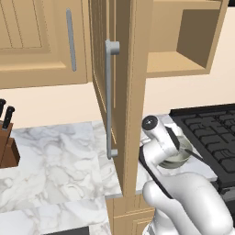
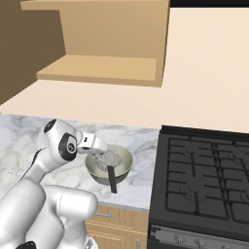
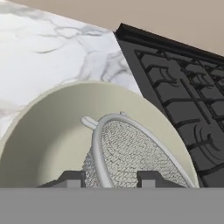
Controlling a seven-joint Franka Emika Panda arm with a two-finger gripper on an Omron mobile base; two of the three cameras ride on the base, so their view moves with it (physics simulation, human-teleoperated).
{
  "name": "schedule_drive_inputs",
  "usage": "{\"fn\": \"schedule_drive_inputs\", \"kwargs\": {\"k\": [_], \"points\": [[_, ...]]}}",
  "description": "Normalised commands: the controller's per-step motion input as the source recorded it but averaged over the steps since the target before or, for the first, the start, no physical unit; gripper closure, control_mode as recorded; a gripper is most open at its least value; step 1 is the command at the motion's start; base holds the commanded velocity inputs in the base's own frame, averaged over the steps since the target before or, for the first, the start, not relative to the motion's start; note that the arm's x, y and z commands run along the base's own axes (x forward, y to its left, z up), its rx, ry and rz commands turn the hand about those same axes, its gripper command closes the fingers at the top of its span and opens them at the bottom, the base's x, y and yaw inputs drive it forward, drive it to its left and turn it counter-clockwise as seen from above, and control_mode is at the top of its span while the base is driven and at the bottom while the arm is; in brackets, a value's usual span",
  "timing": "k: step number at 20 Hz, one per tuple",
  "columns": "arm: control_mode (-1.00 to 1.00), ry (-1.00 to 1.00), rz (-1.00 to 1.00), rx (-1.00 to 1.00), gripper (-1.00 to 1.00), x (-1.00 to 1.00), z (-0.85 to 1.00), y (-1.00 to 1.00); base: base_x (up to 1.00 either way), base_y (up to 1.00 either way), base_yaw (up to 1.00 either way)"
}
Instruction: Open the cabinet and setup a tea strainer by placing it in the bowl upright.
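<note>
Left: knife block [image 1: 7, 137] on the marble surface [image 1: 55, 156]. Centre: the cabinet [image 1: 124, 69], its door swung open edge-on toward me, bar handle [image 1: 109, 98] vertical, shelf bare. Right of the door: the bowl [image 2: 124, 168] on the surface, just beside the stove [image 2: 204, 180]. The tea strainer [image 2: 109, 158] sits inside the bowl, mesh cup tilted against the inner wall rather than upright; its long dark handle runs out over the near rim toward the surface edge. My gripper [image 3: 109, 178] is directly above the mesh cup, one tip on each side of the strainer's rim, jaws wide apart; I cannot tell whether they grip it. I judge the coming move turns on this tilt: the cup lies straight ahead of my gripper, handle axis pointing back toward me.
</note>
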Motion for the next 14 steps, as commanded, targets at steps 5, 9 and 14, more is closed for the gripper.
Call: {"fn": "schedule_drive_inputs", "kwargs": {"k": [5,9,14], "points": [[-1.0,-0.05,0.0,-0.01,1.0,0.0,-0.48,-0.02,0.0,0.0,0.0],[-1.0,-0.06,0.0,0.0,1.0,0.0,-0.26,0.0,0.0,0.0,0.0],[-1.0,0.0,0.0,0.0,-1.0,0.0,-0.13,0.0,0.0,0.0,0.0]]}}
